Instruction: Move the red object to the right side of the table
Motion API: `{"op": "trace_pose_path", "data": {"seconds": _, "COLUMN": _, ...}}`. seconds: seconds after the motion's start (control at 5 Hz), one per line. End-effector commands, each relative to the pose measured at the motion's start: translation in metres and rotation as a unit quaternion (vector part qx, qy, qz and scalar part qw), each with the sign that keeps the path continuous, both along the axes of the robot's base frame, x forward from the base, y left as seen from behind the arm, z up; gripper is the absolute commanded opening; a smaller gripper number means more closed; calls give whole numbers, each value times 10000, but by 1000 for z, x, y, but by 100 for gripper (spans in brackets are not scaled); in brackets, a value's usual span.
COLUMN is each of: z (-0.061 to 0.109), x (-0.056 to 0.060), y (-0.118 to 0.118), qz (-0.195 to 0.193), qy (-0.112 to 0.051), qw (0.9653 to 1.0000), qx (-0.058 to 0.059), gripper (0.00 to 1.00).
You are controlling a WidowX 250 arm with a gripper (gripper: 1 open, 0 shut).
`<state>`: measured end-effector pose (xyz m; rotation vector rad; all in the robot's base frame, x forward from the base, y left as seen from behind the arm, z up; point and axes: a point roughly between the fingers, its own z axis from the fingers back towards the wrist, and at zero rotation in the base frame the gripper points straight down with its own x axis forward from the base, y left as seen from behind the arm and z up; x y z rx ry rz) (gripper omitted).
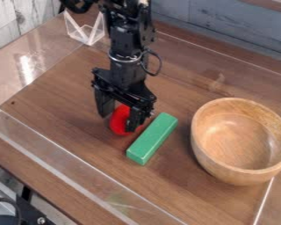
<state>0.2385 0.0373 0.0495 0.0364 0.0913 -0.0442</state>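
Note:
The red object [118, 122], small and rounded, lies on the dark wood table [67, 88] left of centre. My gripper [122, 114] points straight down over it. It is open, with one black finger on each side of the red object. The fingers hide the toy's top. I cannot tell whether the fingertips [140, 115] touch the toy.
A green rectangular block [153, 138] lies slantwise just right of the red object, close to the gripper's right finger. A large wooden bowl [241, 139] stands at the right. Low clear walls [61, 167] border the table. A clear stand [84, 31] is at the back left.

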Motion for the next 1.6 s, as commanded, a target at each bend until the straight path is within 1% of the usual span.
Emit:
{"op": "trace_pose_path", "data": {"seconds": 0.0, "z": 18, "x": -3, "y": 9, "qz": 34, "qy": -194, "qw": 9998, "qx": 35, "gripper": 100}}
{"op": "trace_pose_path", "data": {"seconds": 0.2, "z": 25, "x": -12, "y": 18, "qz": 115, "qy": -178, "qw": 9998, "qx": 5, "gripper": 100}}
{"op": "trace_pose_path", "data": {"seconds": 0.4, "z": 18, "x": -13, "y": 15, "qz": 33, "qy": -162, "qw": 9998, "qx": -70, "gripper": 100}}
{"op": "trace_pose_path", "data": {"seconds": 0.6, "z": 11, "x": -12, "y": 12, "qz": -7, "qy": -153, "qw": 9998, "qx": -90, "gripper": 100}}
{"op": "trace_pose_path", "data": {"seconds": 1.0, "z": 14, "x": -8, "y": 2, "qz": 63, "qy": -179, "qw": 9998, "qx": -97, "gripper": 100}}
{"op": "trace_pose_path", "data": {"seconds": 1.4, "z": 18, "x": 8, "y": -10, "qz": -36, "qy": -203, "qw": 9997, "qx": -117, "gripper": 100}}
